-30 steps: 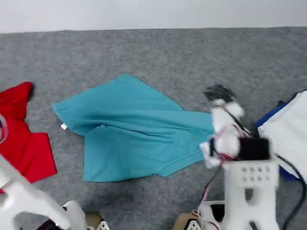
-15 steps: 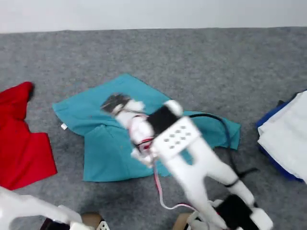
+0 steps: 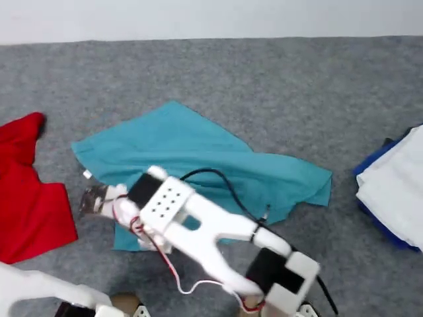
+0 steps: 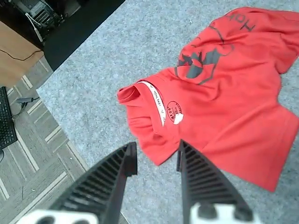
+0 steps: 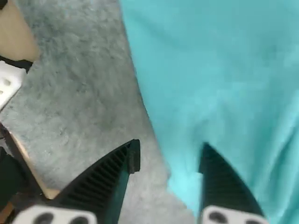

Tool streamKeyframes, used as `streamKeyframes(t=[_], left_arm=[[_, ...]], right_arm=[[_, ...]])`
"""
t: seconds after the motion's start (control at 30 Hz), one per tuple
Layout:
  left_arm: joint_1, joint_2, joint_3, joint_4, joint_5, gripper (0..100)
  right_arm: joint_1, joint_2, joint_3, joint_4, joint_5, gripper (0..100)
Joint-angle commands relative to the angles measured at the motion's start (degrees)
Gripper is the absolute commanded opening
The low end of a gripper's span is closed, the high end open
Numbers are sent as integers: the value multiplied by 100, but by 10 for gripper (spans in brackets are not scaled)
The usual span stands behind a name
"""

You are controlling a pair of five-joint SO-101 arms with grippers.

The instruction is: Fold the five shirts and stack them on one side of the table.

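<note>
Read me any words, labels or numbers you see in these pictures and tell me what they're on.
On the red shirt, the dark chest print: lettering cut off at the edge, not readable.
On its collar tape and round neck label: too small to read.
On the teal shirt, the white tag: too small to read.

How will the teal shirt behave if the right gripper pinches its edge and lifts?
Probably floppy: the teal shirt lies in soft wrinkles, so it should drape from the right gripper rather than hold shape. Likely light, being thin cloth. Pushed, it would probably bunch on the fuzzy gray table instead of sliding.
</note>
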Motion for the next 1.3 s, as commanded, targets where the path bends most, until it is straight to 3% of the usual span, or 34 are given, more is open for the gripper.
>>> streamKeyframes(t=[0.0, 0.67, 1.27], left_arm=[[-26, -141, -31, 105, -44, 145], [-18, -141, -40, 105, -44, 145], [-18, -141, -57, 105, -607, 145]], right_arm=[[-180, 251, -607, -259, 220, 243], [-699, 2712, -3420, -303, 299, 243], [-910, 3204, -3552, -699, 273, 243]])
